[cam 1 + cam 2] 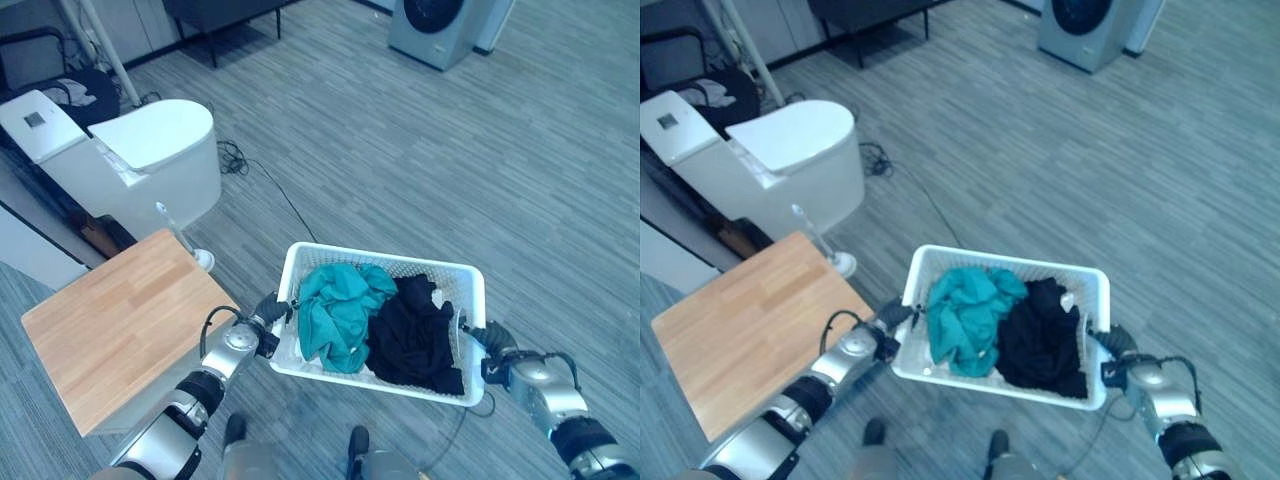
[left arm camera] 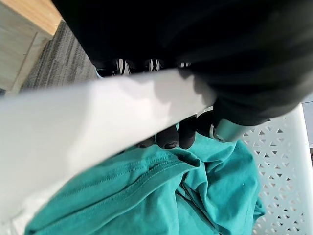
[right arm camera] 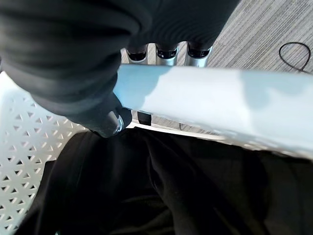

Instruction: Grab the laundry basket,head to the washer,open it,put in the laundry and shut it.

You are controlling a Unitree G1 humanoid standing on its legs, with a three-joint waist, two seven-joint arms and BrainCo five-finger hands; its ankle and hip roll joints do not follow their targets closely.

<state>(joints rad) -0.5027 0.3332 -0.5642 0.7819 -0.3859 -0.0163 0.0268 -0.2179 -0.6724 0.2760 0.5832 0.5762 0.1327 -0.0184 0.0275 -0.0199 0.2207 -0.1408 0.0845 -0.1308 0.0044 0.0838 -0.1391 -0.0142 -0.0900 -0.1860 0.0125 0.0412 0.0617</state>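
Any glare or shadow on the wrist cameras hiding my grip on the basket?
Left wrist view: the laundry basket rim glares white, the left hand shadowing its end, fingers curled round it. Right wrist view: the right hand shades the rim it grips; black clothes show few folds.

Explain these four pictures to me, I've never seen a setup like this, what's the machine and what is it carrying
This is a two-legged humanoid robot. The two wide pictures come from cameras in its head, looking down; the two close-ups come from cameras on its wrists.

It carries a white laundry basket in front of it. The left hand and the right hand each curl round the rim on opposite sides, as the wrist views show up close. Inside lie a teal garment and a black garment.

Around it: a grey floor, a wooden table on its left, a white toilet beyond that, and the washer far ahead.
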